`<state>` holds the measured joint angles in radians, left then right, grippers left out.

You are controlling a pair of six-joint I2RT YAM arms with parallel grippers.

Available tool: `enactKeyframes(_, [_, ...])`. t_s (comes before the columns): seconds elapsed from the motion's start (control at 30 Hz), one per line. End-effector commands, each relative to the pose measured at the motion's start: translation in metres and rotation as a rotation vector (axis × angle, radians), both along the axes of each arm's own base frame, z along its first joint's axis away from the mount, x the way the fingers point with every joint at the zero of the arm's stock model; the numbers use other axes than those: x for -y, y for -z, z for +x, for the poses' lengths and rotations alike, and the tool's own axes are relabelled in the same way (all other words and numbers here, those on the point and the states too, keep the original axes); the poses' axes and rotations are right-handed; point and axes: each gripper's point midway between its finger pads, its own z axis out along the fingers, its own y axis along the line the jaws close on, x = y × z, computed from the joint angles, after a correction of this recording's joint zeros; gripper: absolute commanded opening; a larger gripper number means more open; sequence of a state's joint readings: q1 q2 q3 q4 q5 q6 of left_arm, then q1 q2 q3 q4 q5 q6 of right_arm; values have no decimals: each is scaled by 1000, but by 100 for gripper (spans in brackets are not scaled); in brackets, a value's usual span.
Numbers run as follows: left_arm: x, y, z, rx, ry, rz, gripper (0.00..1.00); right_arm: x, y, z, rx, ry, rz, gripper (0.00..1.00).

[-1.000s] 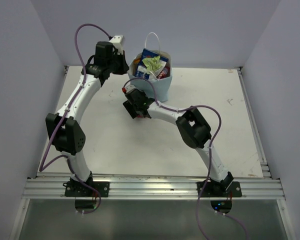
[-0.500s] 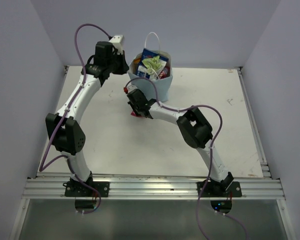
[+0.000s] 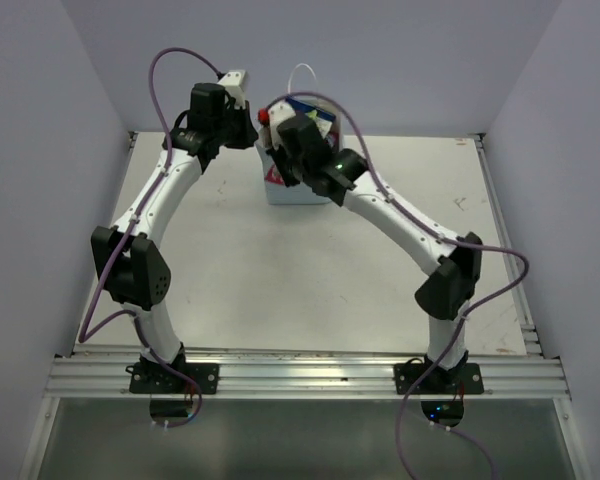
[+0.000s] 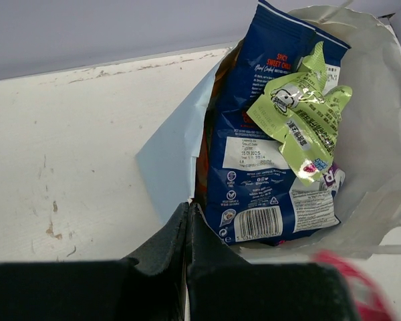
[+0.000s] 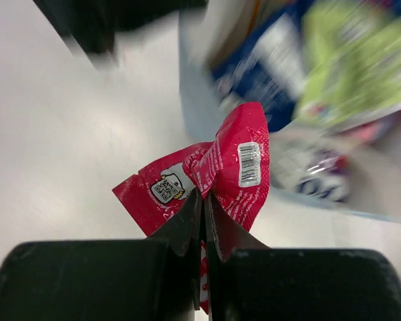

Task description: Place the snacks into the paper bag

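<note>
The right pincer [image 5: 204, 199] is pressed together on a crumpled red packet [image 5: 217, 172], held in the air just beside the paper bag [image 3: 295, 193], on its left outer side. In the right wrist view the packet's long axis slants from lower left to upper right, its barcode end toward the bag's mouth. The bag stands upright at the far side of the bench [image 3: 380, 270]. The left pincer [image 4: 188, 212] pinches its left rim. Inside, a blue packet [image 4: 260, 134] stands on end with its top above the rim. A green sachet [image 4: 304, 124] lies tilted across it, filling much of the opening.
</note>
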<state>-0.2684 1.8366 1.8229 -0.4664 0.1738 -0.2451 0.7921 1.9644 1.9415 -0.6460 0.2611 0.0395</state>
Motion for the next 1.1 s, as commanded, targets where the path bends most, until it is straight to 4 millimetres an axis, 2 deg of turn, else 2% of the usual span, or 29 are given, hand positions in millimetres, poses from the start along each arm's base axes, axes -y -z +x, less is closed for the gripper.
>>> enactKeyframes(0.0, [-8, -35, 2, 98, -24, -34, 0, 39, -167, -5, 307, 61, 139, 0])
enactKeyframes(0.03, [-8, -34, 3, 98, -25, -36, 0, 47, -189, 4, 360, 94, 167, 0])
enactKeyframes(0.07, [-8, -33, 2, 95, -25, -35, 0, 53, -195, 13, 384, 122, 175, 0])
enactKeyframes(0.13, [-7, -33, 3, 95, -23, -38, 0, 54, -202, 38, 417, 156, 207, 0])
enactKeyframes(0.17, [-7, -35, 3, 98, -21, -43, 0, 64, -202, 54, 419, 193, 222, 0])
enactKeyframes(0.2, [-6, -35, 3, 97, -19, -45, 0, 63, -201, 64, 411, 184, 242, 0])
enactKeyframes(0.23, [-6, -36, 4, 98, -18, -47, 0, 63, -208, 73, 424, 192, 274, 0])
enactKeyframes(0.27, [-5, -37, 4, 100, -19, -49, 0, 64, -189, 92, 391, 220, 287, 0])
enactKeyframes(0.33, [-5, -40, 5, 105, -17, -53, 0, 62, -176, 107, 365, 212, 309, 0])
enactKeyframes(0.37, [-4, -39, 5, 103, -17, -54, 0, 59, -162, 114, 341, 214, 307, 0])
enactKeyframes(0.53, [-2, -41, 6, 106, -13, -74, 0, 56, -109, 122, 244, 219, 254, 0])
enactKeyframes(0.63, [1, -40, 7, 102, -6, -86, 0, 58, -90, 122, 211, 229, 222, 0])
enactKeyframes(0.67, [3, -41, 7, 106, -1, -92, 0, 61, -88, 122, 210, 237, 209, 7])
enactKeyframes(0.7, [3, -42, 7, 108, -2, -96, 0, 64, -89, 121, 212, 247, 200, 30])
enactKeyframes(0.73, [3, -42, 6, 107, -3, -98, 0, 71, -91, 120, 219, 269, 179, 79])
enactKeyframes(0.93, [3, -48, 3, 124, -15, -118, 0, 96, -149, 105, 335, 298, 175, 79])
enactKeyframes(1.0, [5, -50, 3, 134, -14, -125, 0, 102, -154, 103, 348, 318, 170, 79])
enactKeyframes(1.07, [6, -48, 4, 129, -13, -129, 0, 107, -148, 104, 347, 316, 131, 78])
